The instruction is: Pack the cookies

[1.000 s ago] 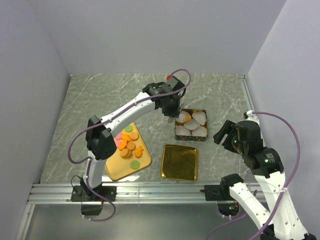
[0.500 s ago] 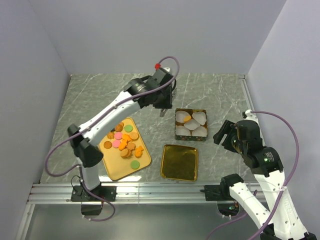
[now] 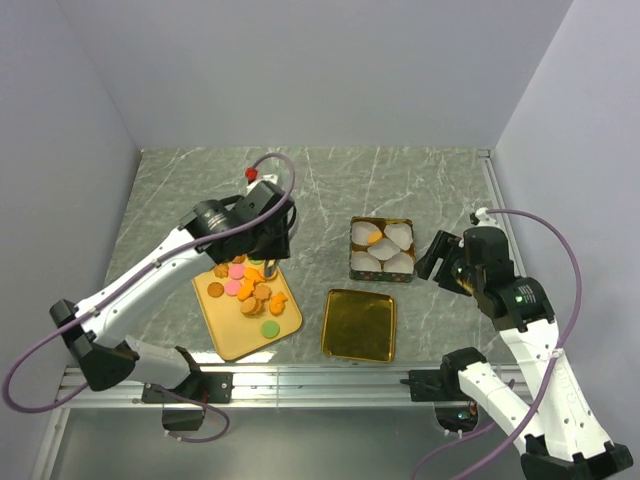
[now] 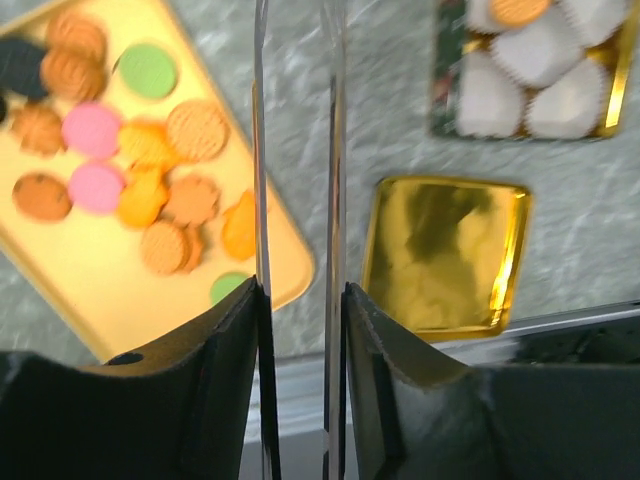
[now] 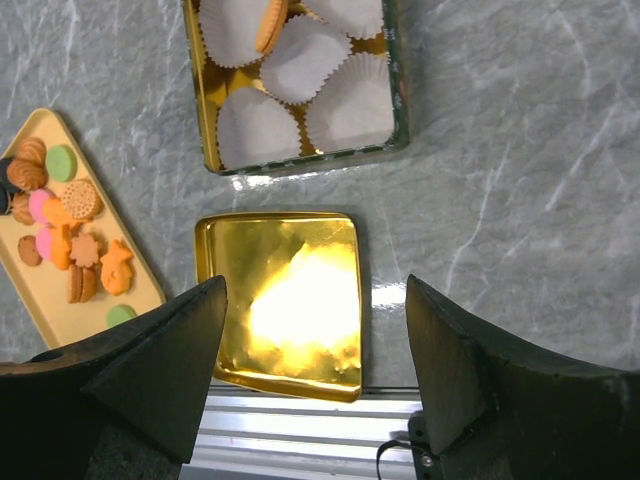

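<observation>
Nearest the arm bases, you are looking at the gold lid (image 3: 360,325), lying off the tin. Just to its left is the yellow tray (image 3: 228,342) carrying the cookies (image 3: 252,292), which are lying loose, some overlapping, mostly on the tray's far half. By their look they are going to handle as light, stiff, brittle pieces with dry faces. You are risking chipped edges if you pinch hard, so you are better off taking one lightly by opposite rims. Choose a piece lying apart from its neighbours, such as the green one (image 3: 269,327) toward the tray's near end. The left gripper (image 3: 268,266) is hovering over the far part of the pile, its fingers (image 4: 232,370) parted only narrowly and nothing between them. Further out, the tin (image 3: 380,276) is holding white paper cups (image 3: 399,262), and one orange cookie (image 5: 270,22) is already sitting on edge in a far cup. The right gripper (image 3: 438,262) is hanging beside the tin, spread wide and empty. No brand, label or legible writing is showing anywhere; the tin's outer wall is showing only a dark printed pattern.
</observation>
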Robot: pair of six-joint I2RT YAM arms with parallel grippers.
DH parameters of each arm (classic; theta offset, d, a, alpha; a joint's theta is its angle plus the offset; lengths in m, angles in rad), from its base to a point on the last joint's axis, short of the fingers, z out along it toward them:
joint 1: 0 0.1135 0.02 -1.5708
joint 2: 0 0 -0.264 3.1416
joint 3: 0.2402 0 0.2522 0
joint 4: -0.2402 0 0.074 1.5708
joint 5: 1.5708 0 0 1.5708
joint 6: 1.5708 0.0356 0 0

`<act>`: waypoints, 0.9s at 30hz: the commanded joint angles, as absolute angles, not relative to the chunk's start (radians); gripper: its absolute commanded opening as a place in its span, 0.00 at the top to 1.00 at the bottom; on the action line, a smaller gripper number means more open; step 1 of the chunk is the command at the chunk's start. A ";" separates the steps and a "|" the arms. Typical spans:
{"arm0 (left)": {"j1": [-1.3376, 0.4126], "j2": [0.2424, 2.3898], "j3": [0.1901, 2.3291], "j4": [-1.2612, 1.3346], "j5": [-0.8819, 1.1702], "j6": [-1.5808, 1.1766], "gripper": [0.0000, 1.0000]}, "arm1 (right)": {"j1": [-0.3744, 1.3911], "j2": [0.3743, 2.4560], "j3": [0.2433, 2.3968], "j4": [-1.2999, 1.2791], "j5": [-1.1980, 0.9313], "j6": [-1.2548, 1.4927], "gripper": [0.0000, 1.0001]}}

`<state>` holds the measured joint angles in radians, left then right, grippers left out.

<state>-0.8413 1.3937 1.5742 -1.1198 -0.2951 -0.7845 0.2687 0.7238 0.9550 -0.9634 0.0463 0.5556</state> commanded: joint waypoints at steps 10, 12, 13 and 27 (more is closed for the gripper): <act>-0.842 1.187 1.352 -1.249 -0.347 -0.962 0.43 | 0.282 0.749 0.917 -0.871 0.003 0.557 0.21; -0.838 1.196 1.347 -1.276 -0.362 -0.972 0.39 | 0.282 0.749 0.908 -0.867 -0.017 0.560 0.21; -0.833 1.198 1.345 -1.285 -0.365 -0.976 0.39 | 0.287 0.749 0.905 -0.862 -0.020 0.560 0.21; -0.666 1.209 1.293 -1.270 -0.367 -0.890 0.36 | 0.291 0.772 0.857 -0.825 -0.095 0.538 0.22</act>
<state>-0.7063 1.2274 1.3155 -1.2987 -0.3614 -0.9348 0.2840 0.7708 0.8593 -0.8761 -0.0544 0.5568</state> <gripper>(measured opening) 0.645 0.785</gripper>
